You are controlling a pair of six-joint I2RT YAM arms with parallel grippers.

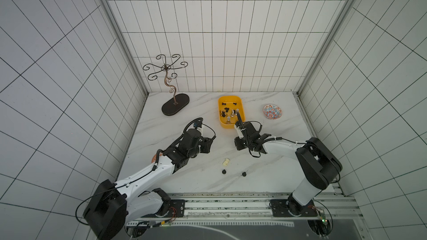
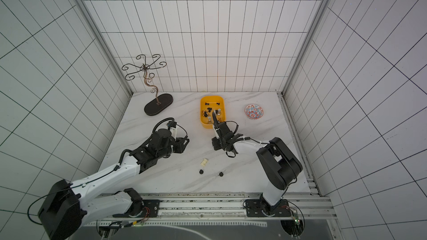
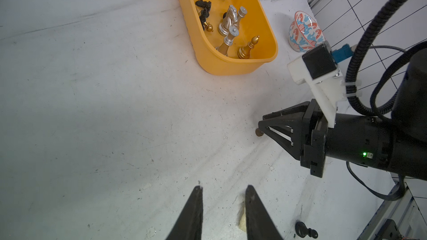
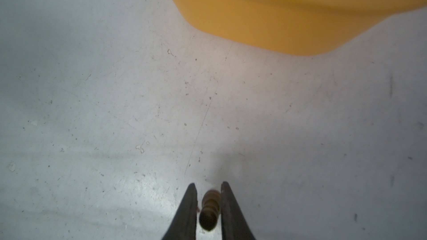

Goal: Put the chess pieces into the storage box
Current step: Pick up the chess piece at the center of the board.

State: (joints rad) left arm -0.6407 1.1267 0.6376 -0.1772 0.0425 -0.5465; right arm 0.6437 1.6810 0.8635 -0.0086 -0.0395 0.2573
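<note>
At the far left of the bench (image 1: 189, 181), a wire stand (image 1: 175, 107) was set back near the rear wall, well apart from the work, so the left arm's sweep was judged unhindered. The left hand (image 3: 223, 188) was held low over the bench with its jaws narrowly parted and nothing between them. In the left wrist view a cream piece (image 1: 226, 162) was seen lying just beside one finger, and the pose was judged a readiness to take it. Two black pawns (image 1: 224, 171) were left on the near part of the bench, well apart from the storage box (image 3: 219, 63), with bare bench all round them for an approach from above. The box was placed toward the rear, right of centre, and several chess pieces (image 3: 230, 19) were already gathered in it. Just short of its near wall, the right hand (image 4: 208, 184) was closed on a small gold piece (image 4: 209, 211), gripped across its body, presumably so that it could be carried over the rim. Whether the piece touched the bench could not be told. That low wall was the edge to be cleared. Further right, a patterned bowl (image 1: 272, 111) was kept well apart.
</note>
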